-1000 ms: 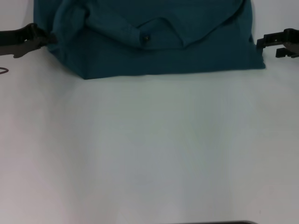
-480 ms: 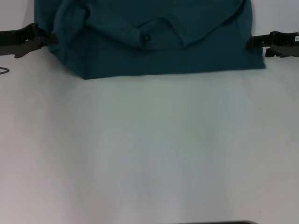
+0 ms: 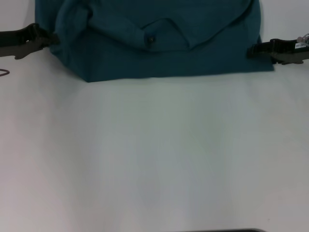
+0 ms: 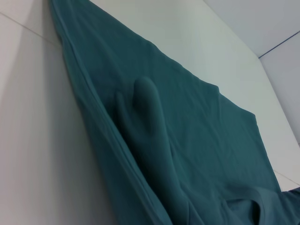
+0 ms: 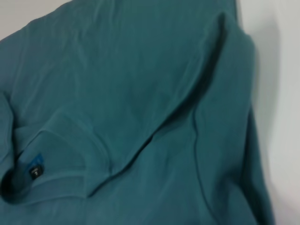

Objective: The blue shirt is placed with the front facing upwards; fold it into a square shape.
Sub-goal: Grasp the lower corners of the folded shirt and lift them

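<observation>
Blue shirt (image 3: 159,43) lies between left end effector (image 3: 48,39) and right end effector (image 3: 252,50) (each touching its edge; grip state unclear).

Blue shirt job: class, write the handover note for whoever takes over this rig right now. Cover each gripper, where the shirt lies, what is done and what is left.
Left gripper: at the blue shirt's left edge, touching the bunched cloth there.
Right gripper: at the shirt's right edge, tips on or over the cloth.
Shirt: at the far side of the white table, partly folded, collar showing on top, near edge straight.
Done: some folding; left side lumpy.
Left: probably fold in the sides, smooth and square up.
</observation>
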`<act>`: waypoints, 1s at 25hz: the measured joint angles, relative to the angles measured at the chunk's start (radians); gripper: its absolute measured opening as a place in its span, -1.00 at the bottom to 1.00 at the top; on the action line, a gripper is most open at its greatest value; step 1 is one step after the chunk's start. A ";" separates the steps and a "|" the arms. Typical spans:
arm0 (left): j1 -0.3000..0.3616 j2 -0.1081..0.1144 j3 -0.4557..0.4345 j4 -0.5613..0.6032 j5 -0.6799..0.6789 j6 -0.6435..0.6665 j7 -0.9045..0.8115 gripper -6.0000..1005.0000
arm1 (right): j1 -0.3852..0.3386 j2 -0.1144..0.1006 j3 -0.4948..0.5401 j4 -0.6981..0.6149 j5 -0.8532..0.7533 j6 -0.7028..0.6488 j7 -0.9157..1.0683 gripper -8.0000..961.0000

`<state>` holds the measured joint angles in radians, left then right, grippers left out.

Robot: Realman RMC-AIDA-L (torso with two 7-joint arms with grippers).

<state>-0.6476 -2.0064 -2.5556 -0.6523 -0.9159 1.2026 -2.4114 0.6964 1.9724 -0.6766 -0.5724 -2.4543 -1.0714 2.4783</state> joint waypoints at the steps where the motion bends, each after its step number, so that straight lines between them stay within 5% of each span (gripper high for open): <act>1: 0.000 0.000 0.000 0.000 0.000 0.000 0.000 -0.95 | 0.003 0.002 -0.002 0.002 0.001 -0.002 -0.001 0.73; 17: 0.002 -0.003 0.000 -0.024 -0.021 0.011 0.006 -0.95 | 0.000 -0.015 -0.002 -0.008 0.055 -0.090 -0.026 0.73; 25: 0.001 -0.002 0.001 -0.027 -0.022 0.015 0.002 -0.95 | 0.000 -0.032 -0.006 -0.009 0.041 -0.098 -0.018 0.06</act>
<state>-0.6466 -2.0087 -2.5543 -0.6794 -0.9383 1.2173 -2.4097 0.6963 1.9408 -0.6827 -0.5811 -2.4138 -1.1692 2.4602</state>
